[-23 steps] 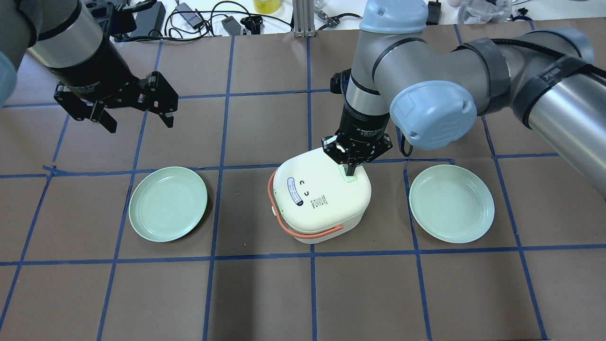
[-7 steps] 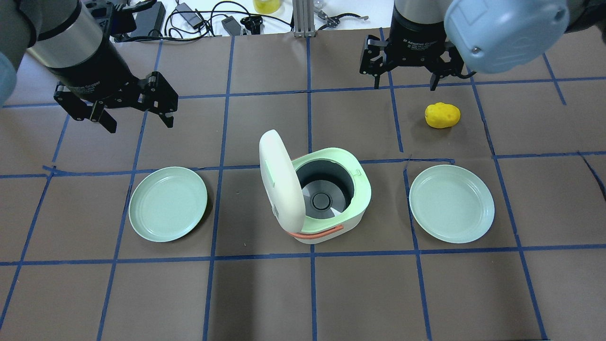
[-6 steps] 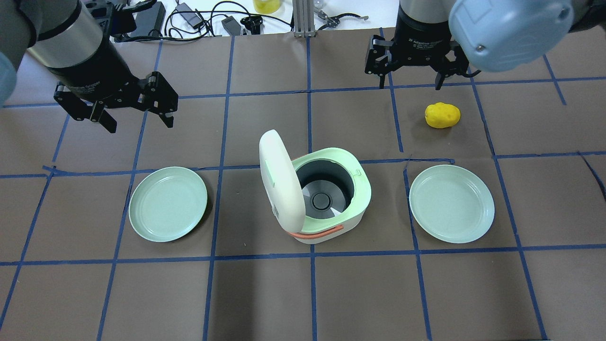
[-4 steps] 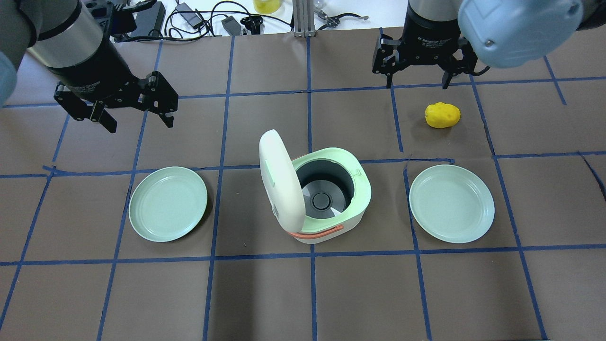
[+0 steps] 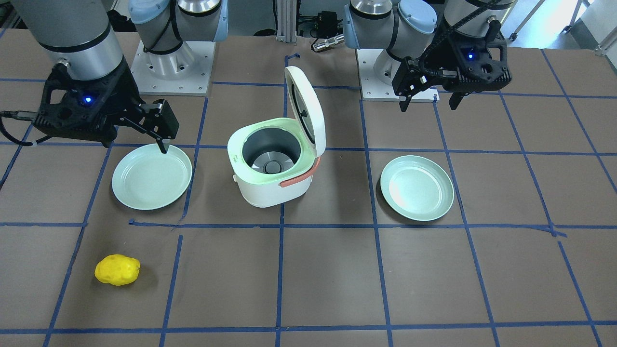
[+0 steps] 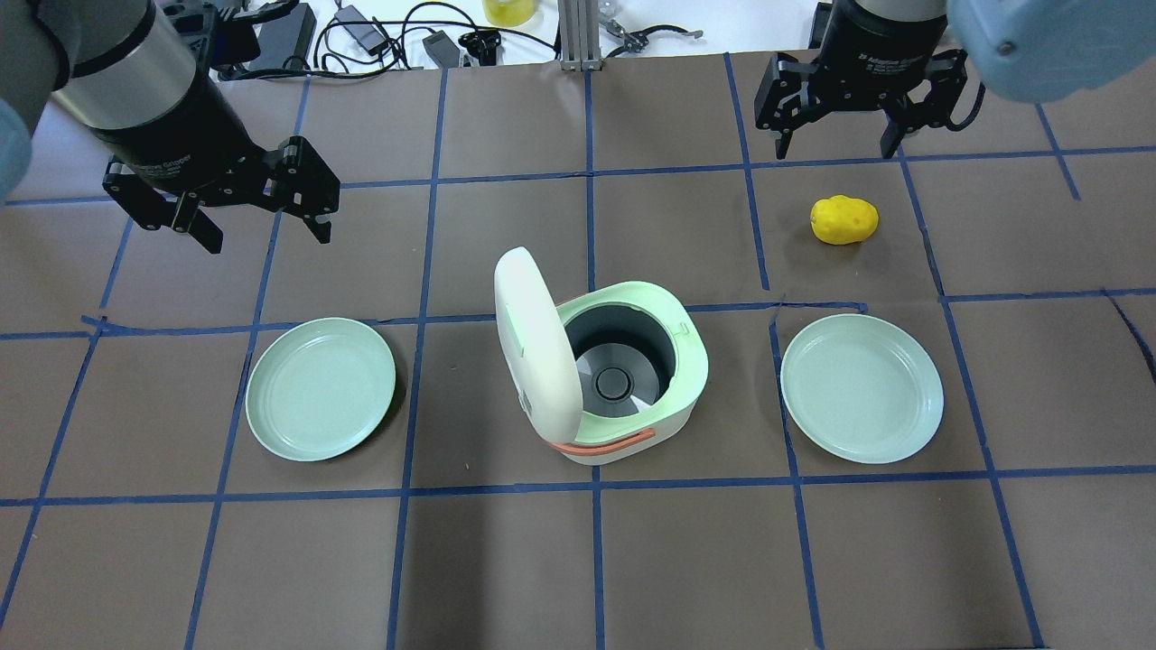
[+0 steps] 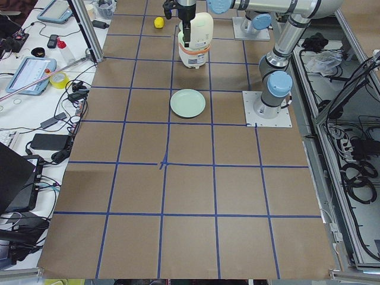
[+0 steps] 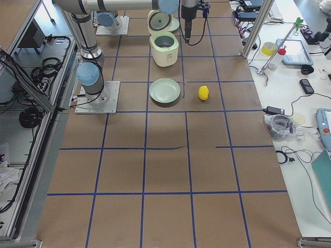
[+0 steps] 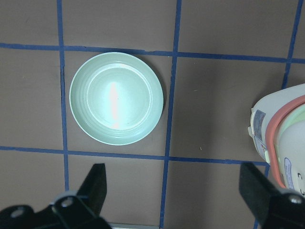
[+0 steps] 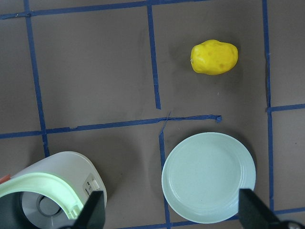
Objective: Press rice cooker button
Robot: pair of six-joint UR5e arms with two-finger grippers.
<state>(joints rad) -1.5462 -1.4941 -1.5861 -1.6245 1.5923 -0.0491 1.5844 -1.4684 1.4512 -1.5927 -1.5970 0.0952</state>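
The white rice cooker (image 6: 632,424) (image 5: 270,185) stands at the table's middle with its lid (image 6: 533,343) (image 5: 306,108) swung up and open. The grey inner pot (image 6: 614,379) is empty. My right gripper (image 6: 835,152) (image 5: 135,144) (image 10: 170,193) is open and empty, raised high and to the right of the cooker. My left gripper (image 6: 268,236) (image 5: 428,106) (image 9: 171,167) is open and empty, raised to the left of the cooker. Neither touches the cooker.
A pale green plate (image 6: 321,388) (image 9: 116,98) lies left of the cooker and another (image 6: 862,388) (image 10: 208,176) lies right of it. A yellow potato-like object (image 6: 844,220) (image 5: 117,270) (image 10: 214,57) lies beyond the right plate. Cables and tools lie past the far edge (image 6: 379,36).
The right gripper was shut with its tips on the closed lid's green button. The lid has since sprung open; the gripper has risen, opened and drifted away to the right. The left arm is unmoved.
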